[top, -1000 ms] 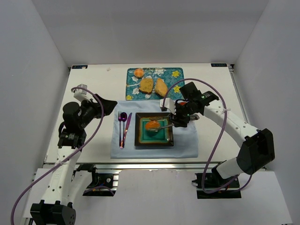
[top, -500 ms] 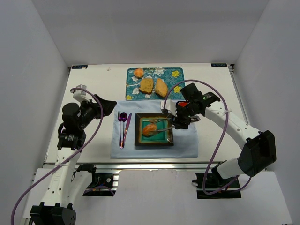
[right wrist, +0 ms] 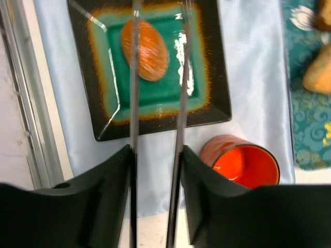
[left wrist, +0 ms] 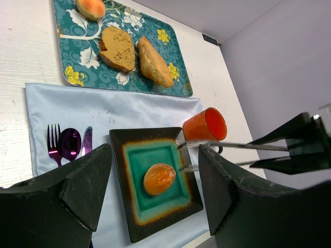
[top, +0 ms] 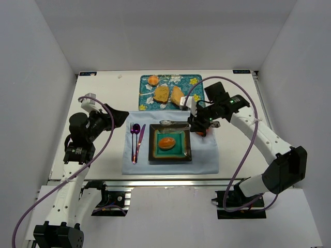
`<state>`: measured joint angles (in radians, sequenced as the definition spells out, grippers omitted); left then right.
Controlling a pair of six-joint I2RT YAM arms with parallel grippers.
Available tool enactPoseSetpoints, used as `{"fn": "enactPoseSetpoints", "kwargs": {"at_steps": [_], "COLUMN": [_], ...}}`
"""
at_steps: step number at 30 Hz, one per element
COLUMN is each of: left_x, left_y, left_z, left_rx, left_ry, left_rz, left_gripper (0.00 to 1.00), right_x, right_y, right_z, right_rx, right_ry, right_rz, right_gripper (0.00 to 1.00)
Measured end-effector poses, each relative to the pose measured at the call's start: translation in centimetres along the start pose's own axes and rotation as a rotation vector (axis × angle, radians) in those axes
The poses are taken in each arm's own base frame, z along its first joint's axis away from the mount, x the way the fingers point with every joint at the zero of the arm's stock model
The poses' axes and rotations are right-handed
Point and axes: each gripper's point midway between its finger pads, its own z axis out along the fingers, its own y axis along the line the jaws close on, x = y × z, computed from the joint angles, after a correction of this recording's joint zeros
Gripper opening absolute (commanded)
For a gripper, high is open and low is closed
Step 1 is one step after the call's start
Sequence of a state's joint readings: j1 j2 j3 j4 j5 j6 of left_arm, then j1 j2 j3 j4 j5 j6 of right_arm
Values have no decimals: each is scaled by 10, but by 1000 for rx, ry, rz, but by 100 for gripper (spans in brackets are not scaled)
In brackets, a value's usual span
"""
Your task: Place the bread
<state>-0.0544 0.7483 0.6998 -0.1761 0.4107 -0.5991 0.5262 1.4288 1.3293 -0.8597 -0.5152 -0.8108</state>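
The bread (top: 166, 143), a small glossy orange-brown oval bun, lies free in the teal centre of the square dark plate (top: 154, 155). It also shows in the left wrist view (left wrist: 159, 178) and the right wrist view (right wrist: 145, 43). My right gripper (top: 197, 124) is shut on a pair of metal tongs (right wrist: 134, 77). The tongs' open tips hang above the plate's far edge, apart from the bread. My left gripper (top: 106, 120) is open and empty, left of the blue cloth; in its own view (left wrist: 154, 155) it looks onto the plate (left wrist: 124, 139).
An orange mug (right wrist: 243, 163) stands on the blue cloth (top: 207, 160) right of the plate, under my right gripper. Purple cutlery (top: 136, 135) lies left of the plate. A teal floral tray (top: 191, 80) behind holds a bread slice (top: 161, 93), a pale bun and a long roll.
The tongs opened and let the bread go onto the plate. My right gripper then drew back and up toward the far right. The left arm has not moved.
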Motion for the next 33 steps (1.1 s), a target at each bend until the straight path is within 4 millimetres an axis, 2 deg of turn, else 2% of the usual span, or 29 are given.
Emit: {"fn": "enactPoseSetpoints", "kwargs": {"at_steps": [3,8,12,16,18,20,22,24,26,28,31,32,33], "left_x": [0,1,1,1,1,1,0,-1,-1,0,2,3,3], "left_y": [1,2,2,2,2,2,1,1,0,0,1,2,2], "left_z": [1,2,2,2,2,2,2,3,4,5,7,8,8], "left_rx": [-2,-3,-4,-4,-4,-3,-1,3,7,10,11,10,9], "left_ry": [2,6,6,6,6,6,4,-1,-1,4,16,20,23], "left_rz": [-1,-3,-3,-3,-3,-4,-2,0,1,0,-6,-8,-10], "left_gripper": [77,77,77,77,77,77,77,77,77,77,77,77,77], "right_x": [-3,0,11,34,59,93,140,187,225,254,277,282,286], "right_y": [-17,-64,-94,-125,-148,-167,-180,-183,-179,-168,-159,-158,-157], "right_z": [-11,-34,-50,-73,-92,-110,-125,-131,-128,-115,-97,-93,-91], "right_rx": [41,154,231,332,420,518,629,721,776,792,794,800,806], "right_ry": [-39,-114,-151,-195,-220,-222,-197,-150,-95,-31,29,41,50], "right_rz": [81,244,358,537,666,794,940,1078,1174,1247,1280,1281,1283], "right_gripper": [38,32,27,23,20,20,20,20,24,27,36,43,46]}}
